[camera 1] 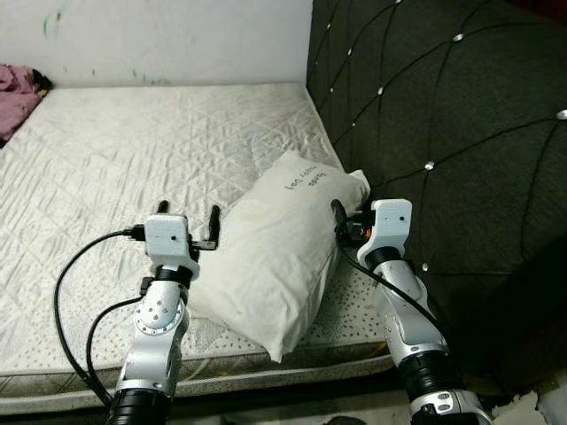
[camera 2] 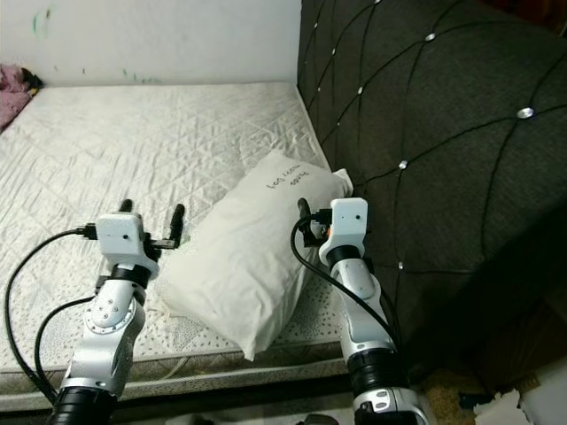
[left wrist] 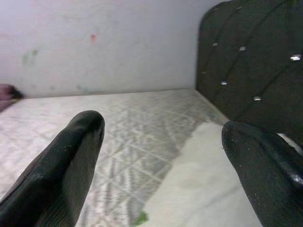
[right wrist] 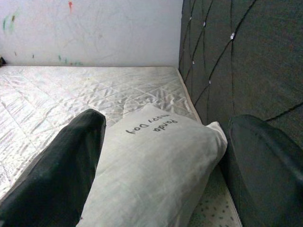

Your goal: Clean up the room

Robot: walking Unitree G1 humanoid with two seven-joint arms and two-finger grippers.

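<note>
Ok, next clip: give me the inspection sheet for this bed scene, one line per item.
Surface: bare quilted mattress, no sheet on it.
Job's things: white pillow with handwriting, lying near the mattress's front edge, its far corner by the headboard.
Clutter: pink cloth bunched at the far left corner against the wall.
Grippers: left gripper open, beside the pillow's left edge; right gripper open, jaws at the pillow's right edge.
Cables: black cables loop along the left arm; another runs down the right arm.
Surroundings: dark tufted headboard on the right; white wall with small paint marks.
</note>
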